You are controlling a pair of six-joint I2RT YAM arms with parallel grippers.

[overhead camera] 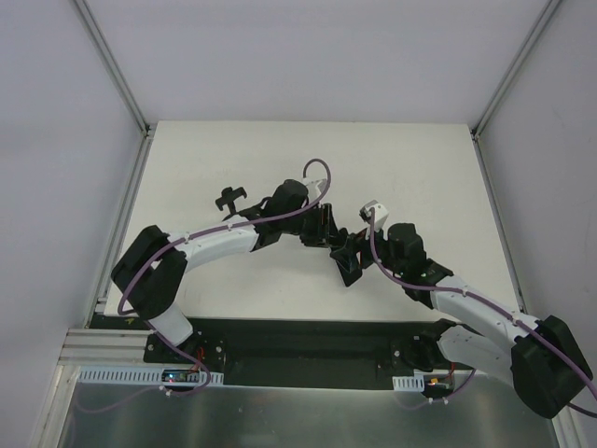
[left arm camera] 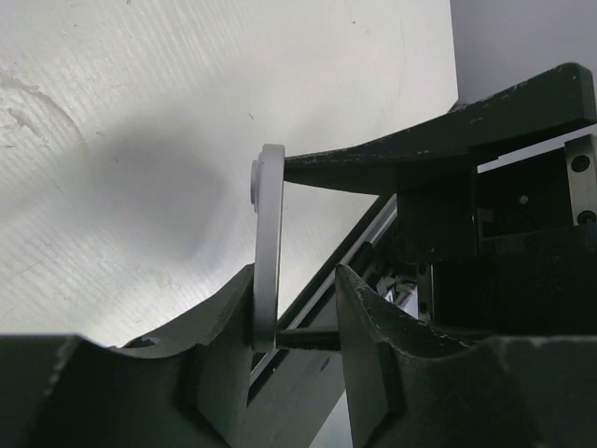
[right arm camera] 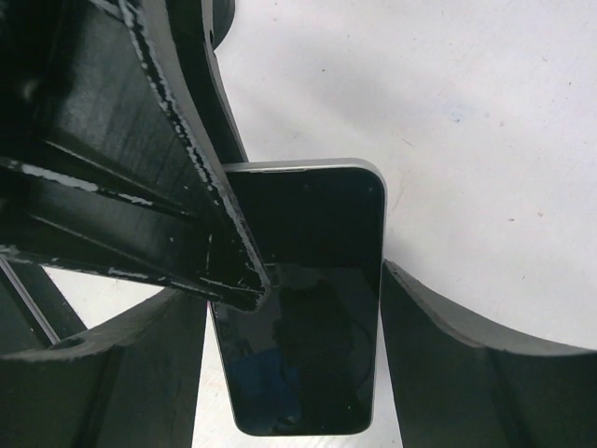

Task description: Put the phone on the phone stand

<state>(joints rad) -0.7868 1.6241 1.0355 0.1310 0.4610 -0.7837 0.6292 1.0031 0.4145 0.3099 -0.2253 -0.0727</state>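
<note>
While both arms reach in to meet mid-table (overhead camera: 420, 168), the stand (overhead camera: 230, 199) sits by itself at left: upright on the white surface, near the left arm's wrist and touched by neither arm.

Left gripper (overhead camera: 322, 227): points right, toward the other gripper. Its wrist view shows the phone (left arm camera: 267, 243) edge-on between the jaws. One finger (left arm camera: 219, 322) lies against the phone's face. The other finger (left arm camera: 373, 327) stands off from it with a visible gap. Jaws therefore parted around the phone, no clamp on it.

Phone: held between the two grippers right of table centre, well apart from the stand and not on it. It appears lifted off the table, with a soft shadow below. Glossy dark face shows in the right wrist view.

Right gripper (overhead camera: 351, 261): closed on the phone across its width, fingers (right arm camera: 448, 345) against both long edges. A left-gripper finger overlaps the phone's upper corner in that view.
</note>
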